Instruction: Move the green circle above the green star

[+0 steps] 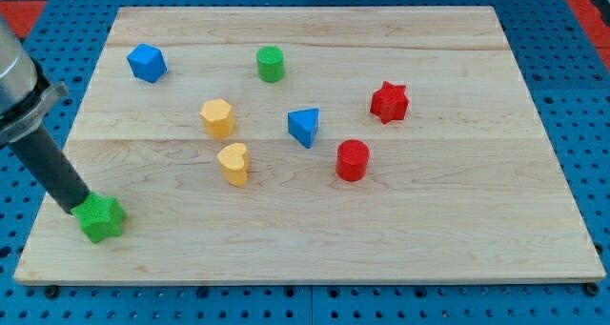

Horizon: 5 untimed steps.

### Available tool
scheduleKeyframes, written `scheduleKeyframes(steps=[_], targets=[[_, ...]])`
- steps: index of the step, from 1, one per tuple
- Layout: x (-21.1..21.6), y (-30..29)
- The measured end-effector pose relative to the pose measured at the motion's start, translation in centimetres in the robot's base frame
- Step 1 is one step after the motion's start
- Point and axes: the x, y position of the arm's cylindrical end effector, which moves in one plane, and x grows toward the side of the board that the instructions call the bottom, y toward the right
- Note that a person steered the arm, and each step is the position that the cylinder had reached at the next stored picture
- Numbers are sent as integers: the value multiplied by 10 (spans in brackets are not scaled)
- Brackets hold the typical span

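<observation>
Nearest, green star [101,218] touches my tip [78,211] (no pincer visible); green circle [271,64] sits far up-right past yellow blocks [217,117].

The green circle [271,64], a short plastic cylinder, stands upright on its flat base near the view's top, a little left of the middle of the wooden board. The green star [101,218], a flat plastic block, lies well apart from it, near the view's bottom left corner.
</observation>
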Motion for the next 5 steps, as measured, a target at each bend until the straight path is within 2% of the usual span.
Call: scheduleKeyframes(steps=[1,2,3,4,5], targets=[[0,0],[-28,-7],[-77,11],[-129,66],[-147,149]])
